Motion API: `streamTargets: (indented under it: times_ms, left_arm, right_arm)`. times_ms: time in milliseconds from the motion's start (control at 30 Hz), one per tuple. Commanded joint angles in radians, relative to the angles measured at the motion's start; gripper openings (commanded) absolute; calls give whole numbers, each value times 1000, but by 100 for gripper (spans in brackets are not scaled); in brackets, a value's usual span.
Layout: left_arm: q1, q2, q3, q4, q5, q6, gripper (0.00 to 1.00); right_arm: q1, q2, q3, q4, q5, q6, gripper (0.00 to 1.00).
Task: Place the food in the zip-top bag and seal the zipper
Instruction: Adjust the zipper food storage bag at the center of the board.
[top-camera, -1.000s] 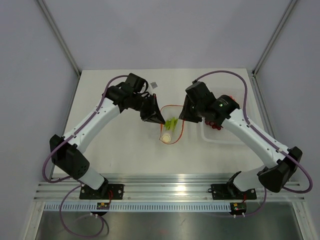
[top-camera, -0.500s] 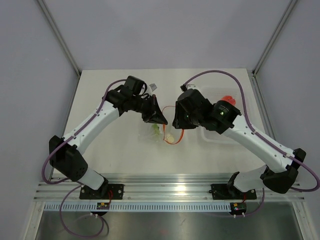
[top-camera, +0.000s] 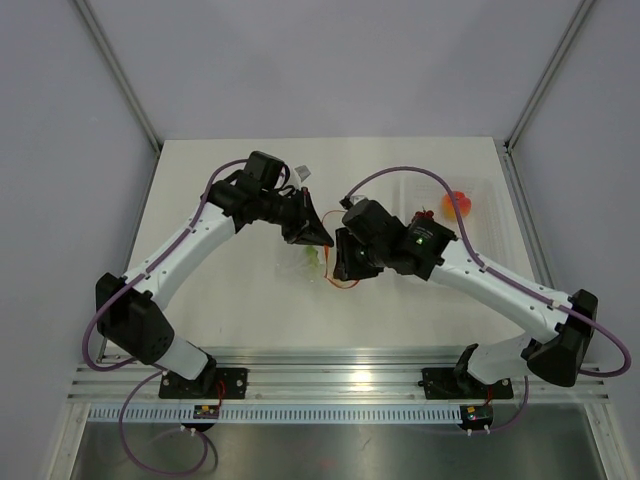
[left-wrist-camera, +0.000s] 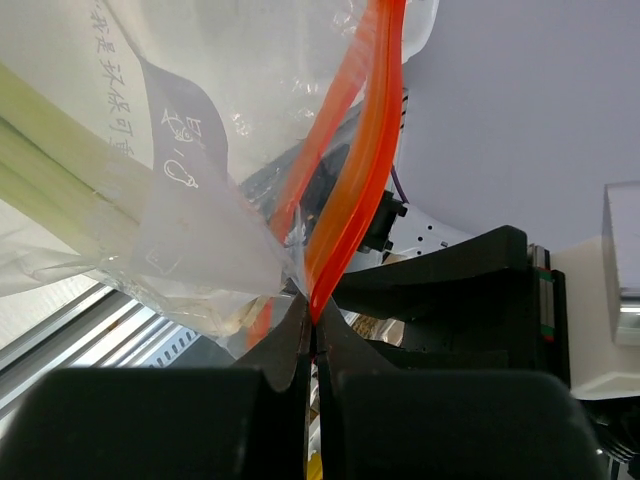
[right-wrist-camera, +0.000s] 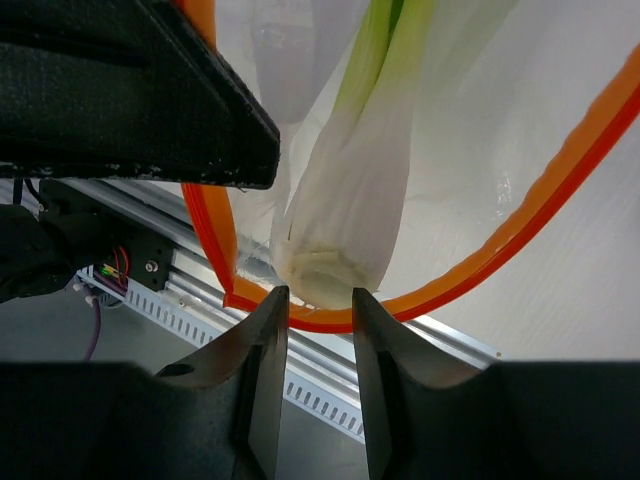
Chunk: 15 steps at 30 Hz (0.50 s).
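Observation:
The zip-top bag (top-camera: 305, 262) hangs from my left gripper (top-camera: 322, 240), which is shut on its orange-red zipper (left-wrist-camera: 345, 200) at one end. Pale-green and white stalks (right-wrist-camera: 350, 190) lie inside the bag, also visible through the plastic in the left wrist view (left-wrist-camera: 60, 170). My right gripper (right-wrist-camera: 320, 300) is at the bag's mouth, jaws parted, with the zipper strip (right-wrist-camera: 500, 255) crossing between the fingertips and the stalks' cut white end just beyond them. In the top view the right gripper (top-camera: 342, 262) is just right of the bag. The peach-like fruit (top-camera: 458, 205) lies in the tray. My right arm partly hides the grapes.
A rigid clear tray (top-camera: 492, 235) stands on the table at the right, partly under my right arm. A small white part of the gripper shows behind the left wrist. The aluminium rail (top-camera: 330, 380) runs along the near table edge.
My right gripper has moved left and nearer at the bag's mouth, and its jaws have widened. The bag has shifted slightly left in the left gripper's hold.

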Motion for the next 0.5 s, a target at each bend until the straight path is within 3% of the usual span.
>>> streamTargets:
  times_ms: [0, 300, 467]
  left_arm:
    - [5, -52, -2, 46, 53, -25, 0]
    - [7, -86, -18, 70, 65, -58, 0]
    - [7, -121, -60, 110, 73, -93, 0]
  right_arm:
    - [13, 10, -26, 77, -33, -13, 38]
    - [16, 39, -78, 183, -12, 6, 37]
    - [17, 60, -125, 310, 140, 62, 33]
